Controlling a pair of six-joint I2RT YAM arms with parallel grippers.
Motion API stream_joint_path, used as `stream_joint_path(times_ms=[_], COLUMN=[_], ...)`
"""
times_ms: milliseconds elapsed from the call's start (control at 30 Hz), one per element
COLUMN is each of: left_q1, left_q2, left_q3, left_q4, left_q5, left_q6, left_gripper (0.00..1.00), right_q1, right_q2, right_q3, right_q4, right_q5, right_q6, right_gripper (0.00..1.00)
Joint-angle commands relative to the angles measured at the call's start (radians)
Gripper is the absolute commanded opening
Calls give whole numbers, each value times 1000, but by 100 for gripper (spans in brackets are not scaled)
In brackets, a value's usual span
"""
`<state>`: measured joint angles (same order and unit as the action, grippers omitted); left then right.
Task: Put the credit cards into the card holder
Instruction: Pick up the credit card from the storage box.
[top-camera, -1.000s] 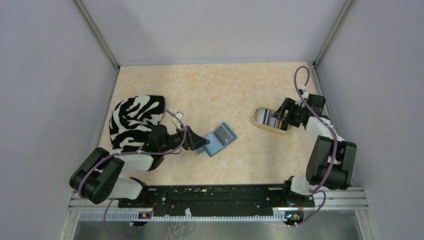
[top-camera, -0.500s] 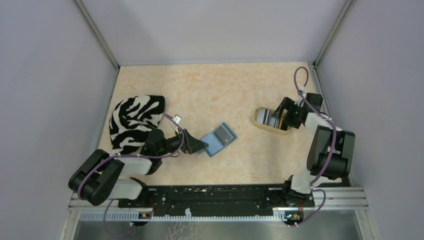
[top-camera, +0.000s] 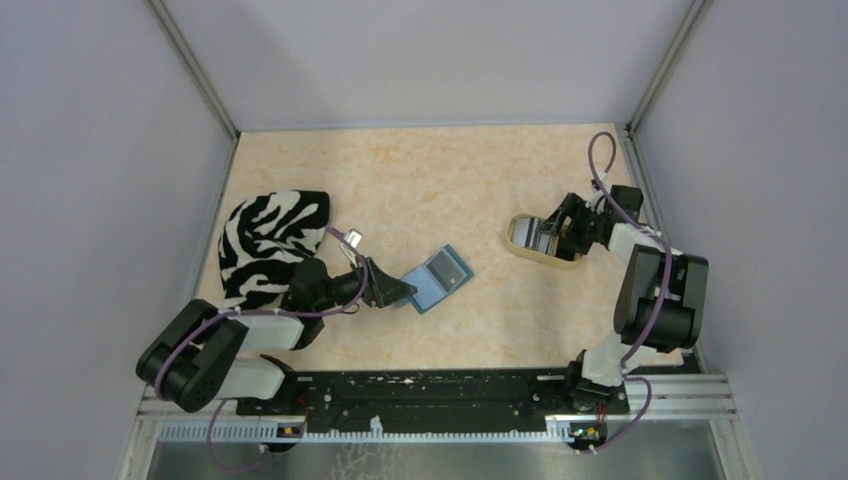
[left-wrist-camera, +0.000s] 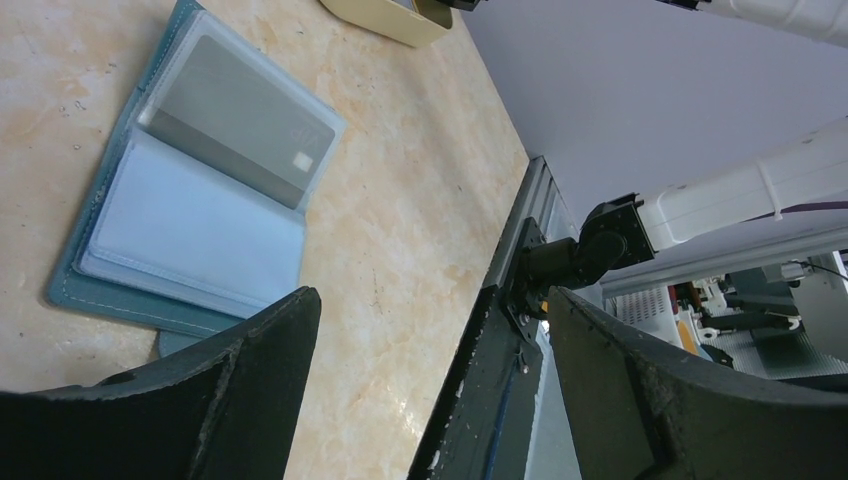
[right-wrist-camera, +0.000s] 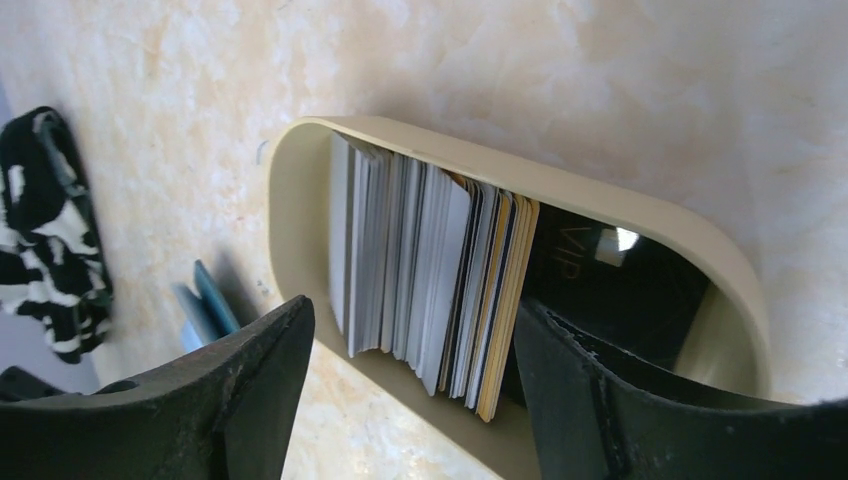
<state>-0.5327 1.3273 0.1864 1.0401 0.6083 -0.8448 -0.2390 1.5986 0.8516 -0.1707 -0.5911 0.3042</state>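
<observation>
Right pincer (right-wrist-camera: 410, 315) stands wide open and empty, a stack of thin plastic credit cards (right-wrist-camera: 430, 270) showing between its fingers.
I see the stack on edge in the beige oval tray (right-wrist-camera: 600, 195). Well apart on the marbled tabletop (top-camera: 450, 170), the teal-blue folding card holder (left-wrist-camera: 190, 200) lies open with one grey-silver card (left-wrist-camera: 240, 120) sleeved inside. My left pincer (left-wrist-camera: 432, 300) gapes empty just beside it, by a zebra-striped cloth (top-camera: 265, 240).

Teal card holder (top-camera: 436, 279), beige tray (right-wrist-camera: 292, 230), blk/wht zebra cloth (top-camera: 265, 240).
</observation>
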Motion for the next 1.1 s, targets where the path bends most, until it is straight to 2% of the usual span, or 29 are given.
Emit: stream_joint_path(times_ms=[0, 167, 300, 400, 633, 833, 1067], left_q1=[0, 0, -1, -1, 0, 0, 0], left_q2=[-19, -5, 13, 27, 44, 43, 42], left_q3=[-4, 2, 1, -3, -5, -5, 2], left_q4=[42, 45, 64, 88, 111, 112, 109], left_q5=[19, 21, 25, 30, 37, 39, 46], left_q6=[-5, -6, -14, -24, -39, -39, -40], left_gripper=[89, 89, 89, 89, 88, 88, 88], right_q1=[-16, -20, -20, -19, -3, -2, -5], right_q2=[-36, -43, 5, 40, 66, 67, 69], right_q3=[-6, -19, -23, -33, -40, -50, -53], right_q4=[74, 100, 100, 117, 122, 162, 162], right_q5=[-151, -184, -175, -189, -170, -248, -259], right_q6=[61, 76, 76, 86, 76, 98, 99], right_gripper=[70, 67, 57, 58, 66, 64, 60])
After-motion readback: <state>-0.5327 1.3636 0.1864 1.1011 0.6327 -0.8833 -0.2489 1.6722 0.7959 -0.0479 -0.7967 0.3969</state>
